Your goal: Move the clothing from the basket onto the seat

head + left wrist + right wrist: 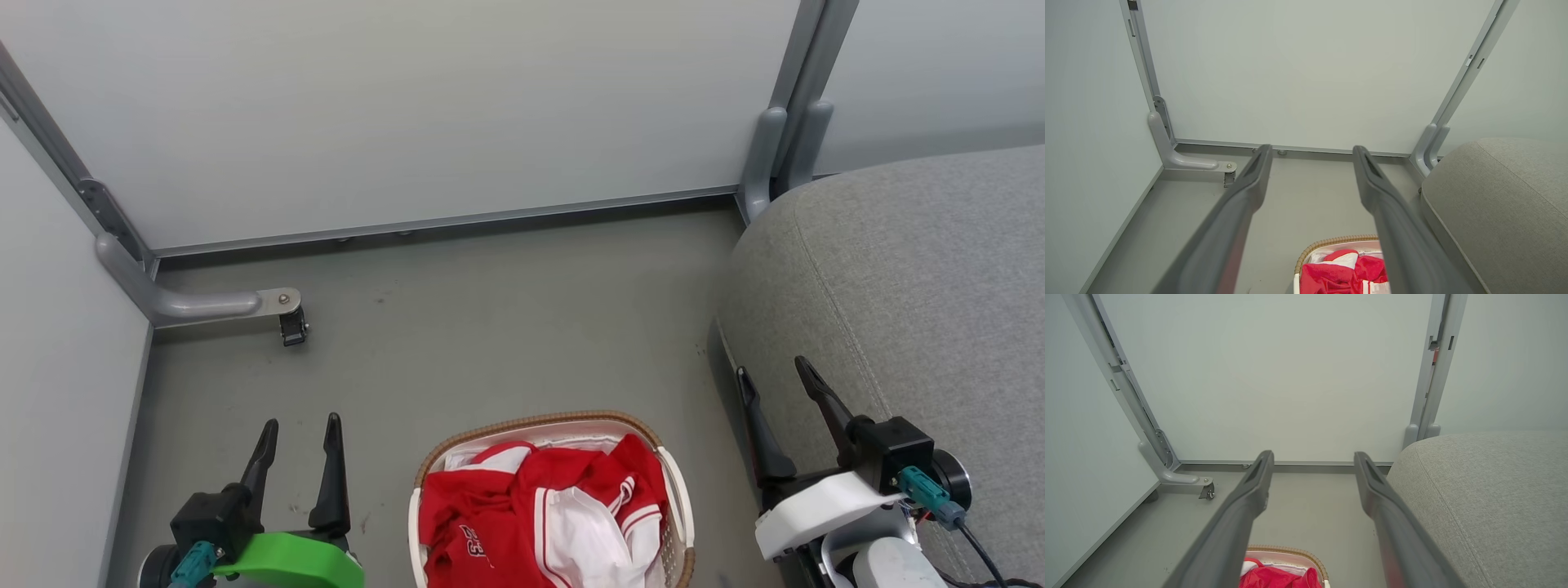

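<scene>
The clothing (522,506) lies in the basket (539,420) between my left gripper (300,423) and right gripper (771,366), both spread wide and empty, the right beside the seat (914,269).

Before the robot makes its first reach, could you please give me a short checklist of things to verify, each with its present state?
1. Left gripper open, holding nothing: ok.
2. Right gripper open, holding nothing: ok.
3. Red and white sports clothing lies inside the oval white perforated plastic basket with the brown woven rim: ok, heaped about to the rim.
4. Free room on the large grey woven-fabric seat: ok, its visible part is bare.
5. A gripper positioned over the basket: not ok, one stands on each side of it.
6. Number of garments in the heap: cannot tell.
</scene>
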Motion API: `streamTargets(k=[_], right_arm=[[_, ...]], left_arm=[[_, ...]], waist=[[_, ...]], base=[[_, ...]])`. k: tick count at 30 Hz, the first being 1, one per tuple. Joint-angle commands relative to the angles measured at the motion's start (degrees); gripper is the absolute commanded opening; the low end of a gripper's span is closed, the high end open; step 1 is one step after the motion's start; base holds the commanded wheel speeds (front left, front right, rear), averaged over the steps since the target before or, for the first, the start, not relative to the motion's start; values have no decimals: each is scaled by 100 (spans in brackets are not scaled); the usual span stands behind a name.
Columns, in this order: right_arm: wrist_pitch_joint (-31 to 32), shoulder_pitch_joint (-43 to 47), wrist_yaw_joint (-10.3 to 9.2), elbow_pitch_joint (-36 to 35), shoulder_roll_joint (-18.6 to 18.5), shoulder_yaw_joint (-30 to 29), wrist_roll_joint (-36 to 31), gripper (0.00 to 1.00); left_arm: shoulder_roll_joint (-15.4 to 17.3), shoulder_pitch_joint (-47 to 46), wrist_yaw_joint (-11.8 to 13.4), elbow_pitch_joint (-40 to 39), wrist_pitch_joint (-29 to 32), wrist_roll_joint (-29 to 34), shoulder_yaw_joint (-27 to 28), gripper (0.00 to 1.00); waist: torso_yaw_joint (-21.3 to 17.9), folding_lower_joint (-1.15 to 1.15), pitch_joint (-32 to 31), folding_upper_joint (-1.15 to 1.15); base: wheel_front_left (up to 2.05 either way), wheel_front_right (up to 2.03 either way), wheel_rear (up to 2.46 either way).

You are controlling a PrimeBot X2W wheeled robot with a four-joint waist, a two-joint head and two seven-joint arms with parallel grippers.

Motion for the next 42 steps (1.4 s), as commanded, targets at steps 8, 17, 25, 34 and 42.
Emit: streamTargets(k=[8, 17, 25, 34, 42], right_arm=[[-28, -57, 0, 39, -33, -41, 67, 100], [-28, -232, 0, -86, -33, -146, -23, 100], [-27, -681, -1, -221, -29, -546, -155, 100], [-27, -1493, -1, -477, -29, -913, -333, 100], [-21, -2193, -1, -848, -26, -1165, -190, 100]], left_arm=[[37, 18, -21, -45, -4, -8, -7, 100], [36, -271, -25, -90, -4, 28, -299, 100], [35, -1029, -25, 221, -3, 345, -1079, 100], [138, -2238, -25, 1165, -1, 737, -2322, 100], [172, -3453, -26, 2481, -1, 787, -3560, 100]], waist=[[16, 0, 29, 11], [9, 0, 468, 11], [-94, 0, 1323, 11], [-419, 0, 2460, 11], [-823, 0, 3434, 11]], base=[[0, 0, 0], [0, 0, 0], [0, 0, 0], [0, 0, 0], [0, 0, 0]])
